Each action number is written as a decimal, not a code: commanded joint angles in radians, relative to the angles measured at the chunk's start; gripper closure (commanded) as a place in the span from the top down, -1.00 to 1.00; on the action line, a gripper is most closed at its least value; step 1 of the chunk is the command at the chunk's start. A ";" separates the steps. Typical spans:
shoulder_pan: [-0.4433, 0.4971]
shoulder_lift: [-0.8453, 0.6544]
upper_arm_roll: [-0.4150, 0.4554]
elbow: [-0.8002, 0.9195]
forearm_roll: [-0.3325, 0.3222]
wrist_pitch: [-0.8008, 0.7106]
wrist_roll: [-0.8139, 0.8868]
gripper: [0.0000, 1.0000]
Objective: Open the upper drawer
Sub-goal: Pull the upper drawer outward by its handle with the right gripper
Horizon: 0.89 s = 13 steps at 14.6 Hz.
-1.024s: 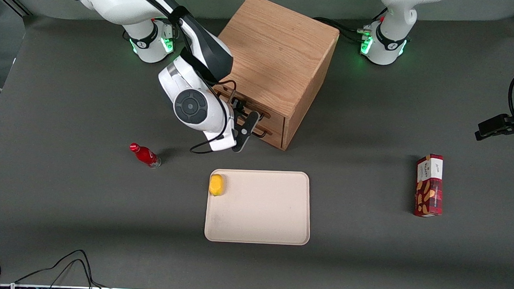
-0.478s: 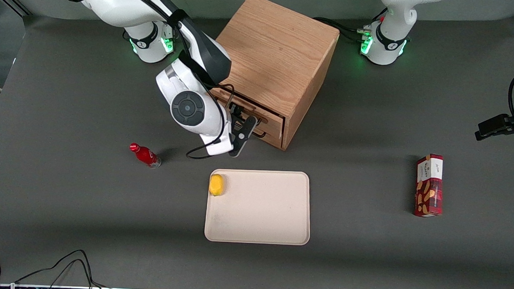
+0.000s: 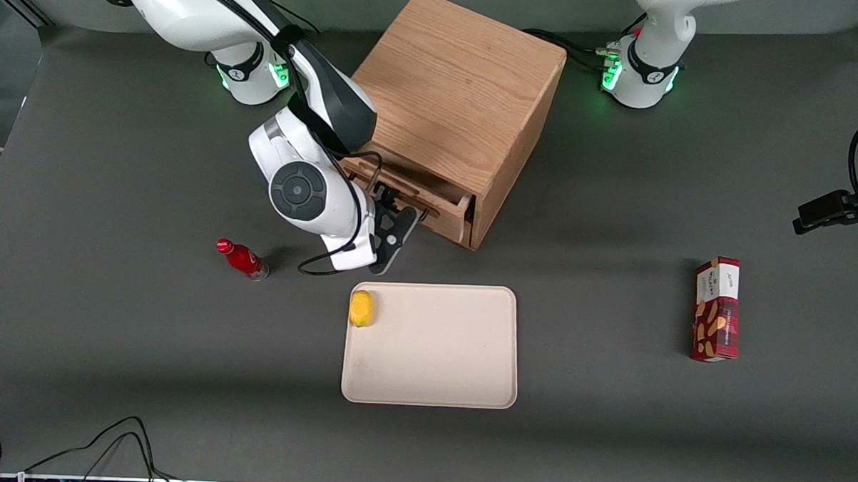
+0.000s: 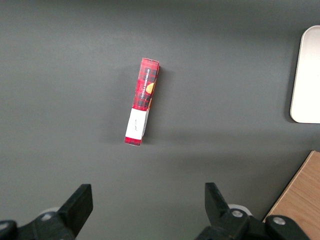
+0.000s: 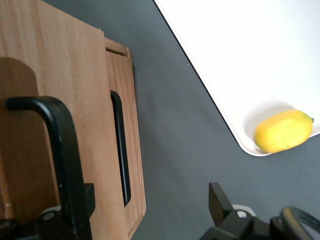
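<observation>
Front view: cabinet (image 3: 463, 92) is the landmark. Upper drawer (image 3: 430, 198) stands partly pulled out of the cabinet's front, its dark inside showing; nothing visible in it. Gripper (image 3: 396, 213) sits at the drawer front, jaws apparently hooked on the handle, though I cannot tell if they are clenched. Handle's long axis runs along the drawer front; the pull goes straight away from the cabinet, toward the tray (image 3: 431, 384).

Right wrist view: handle (image 5: 50, 150) close against one finger; lower drawer (image 5: 125, 130) shut. Tray holds one lemon (image 5: 283, 131), against its rim.

Left wrist view: snack box (image 4: 142, 100) on the desk (image 4: 225, 75), well clear of the cabinet.
</observation>
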<state>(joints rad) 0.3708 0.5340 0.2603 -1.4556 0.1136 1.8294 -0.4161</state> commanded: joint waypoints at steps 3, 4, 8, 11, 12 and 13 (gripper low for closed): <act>0.007 0.041 -0.009 0.037 -0.046 0.004 -0.001 1.00; 0.005 0.046 -0.009 0.044 -0.046 0.004 -0.003 1.00; -0.018 0.073 -0.009 0.069 -0.068 0.004 -0.010 1.00; -0.036 0.096 -0.009 0.104 -0.083 0.004 -0.006 1.00; -0.038 0.101 -0.009 0.113 -0.087 0.004 -0.007 1.00; -0.047 0.103 -0.009 0.118 -0.089 0.004 -0.009 1.00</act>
<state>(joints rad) 0.3256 0.5812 0.2540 -1.3815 0.0735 1.8236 -0.4219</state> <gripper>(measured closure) 0.000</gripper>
